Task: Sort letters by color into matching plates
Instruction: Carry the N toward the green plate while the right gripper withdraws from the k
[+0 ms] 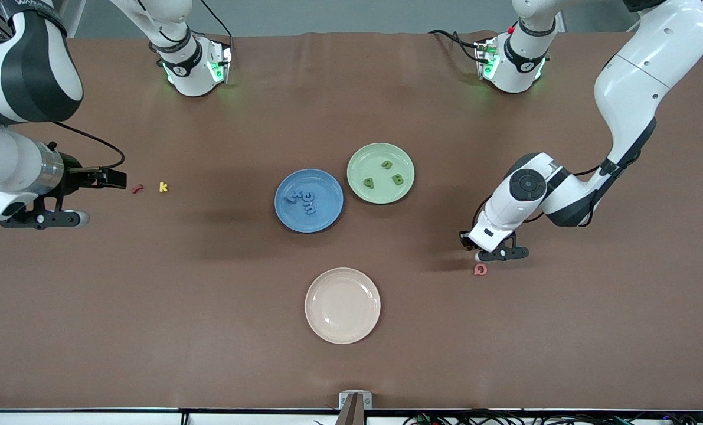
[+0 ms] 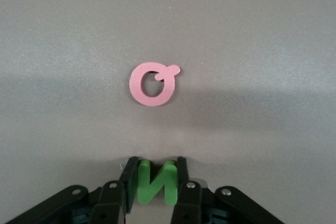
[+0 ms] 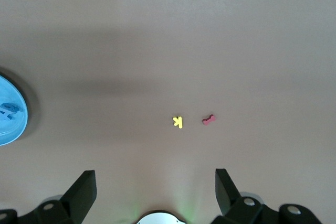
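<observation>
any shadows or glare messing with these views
Front view: soft arm shadows darken the brown table beside the round blue plastic plate; no glare. Left wrist view: a shadow band lies around the pink toy letter, everything sharp. Right wrist view: a faint shadow band, and a green glow at the picture's lower edge.

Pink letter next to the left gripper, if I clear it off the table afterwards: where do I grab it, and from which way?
Come straight down on the pink letter; it lies flat on the table. Pinch across the ring's outer edges, away from the little tail, which would likely tilt the grip. The left gripper is shut on a green letter, so that goes first.
</observation>
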Robot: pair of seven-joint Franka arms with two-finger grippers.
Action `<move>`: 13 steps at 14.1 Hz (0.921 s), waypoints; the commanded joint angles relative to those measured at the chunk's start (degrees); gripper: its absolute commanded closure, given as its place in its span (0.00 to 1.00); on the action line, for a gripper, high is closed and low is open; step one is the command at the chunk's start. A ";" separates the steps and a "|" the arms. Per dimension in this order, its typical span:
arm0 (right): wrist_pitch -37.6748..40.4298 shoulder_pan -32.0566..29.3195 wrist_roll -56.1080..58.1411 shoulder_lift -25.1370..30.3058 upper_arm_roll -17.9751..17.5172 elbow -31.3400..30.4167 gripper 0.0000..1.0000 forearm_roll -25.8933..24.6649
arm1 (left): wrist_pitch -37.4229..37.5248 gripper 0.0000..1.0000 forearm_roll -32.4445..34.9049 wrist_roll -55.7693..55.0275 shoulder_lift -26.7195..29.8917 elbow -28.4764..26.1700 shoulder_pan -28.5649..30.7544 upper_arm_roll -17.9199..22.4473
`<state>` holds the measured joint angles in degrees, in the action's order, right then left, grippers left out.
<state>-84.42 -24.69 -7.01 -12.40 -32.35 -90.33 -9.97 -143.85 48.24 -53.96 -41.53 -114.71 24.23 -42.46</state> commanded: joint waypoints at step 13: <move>-0.65 19.59 1.64 8.08 24.79 -3.18 0.00 9.36 | 16.98 0.91 -3.59 -6.67 5.85 -2.89 9.24 -18.15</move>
<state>-84.50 -6.13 -6.11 -6.62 -9.30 -91.12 -1.29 -132.00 46.79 -58.95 -38.57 -115.65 29.61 -54.48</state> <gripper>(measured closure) 0.000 0.665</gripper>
